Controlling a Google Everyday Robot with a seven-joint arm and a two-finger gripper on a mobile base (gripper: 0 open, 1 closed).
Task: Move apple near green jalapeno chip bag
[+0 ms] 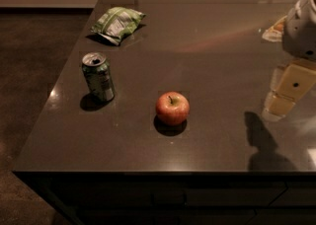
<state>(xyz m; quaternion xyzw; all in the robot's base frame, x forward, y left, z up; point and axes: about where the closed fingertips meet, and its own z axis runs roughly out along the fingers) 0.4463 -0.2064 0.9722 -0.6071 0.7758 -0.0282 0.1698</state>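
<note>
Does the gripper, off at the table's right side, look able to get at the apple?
Probably yes. The gripper hangs over the right side of the table, nothing stands between it and the apple, and the can and chip bag sit farther left, out of the way.

From the pincer (284, 95) hanging over the right side of the desk (212, 46), open surface runs across to the apple (172, 108) and on up to the green jalapeno chip bag (117, 24) at the far left, with only the upright green can (98, 77) standing just left of that lane.
</note>
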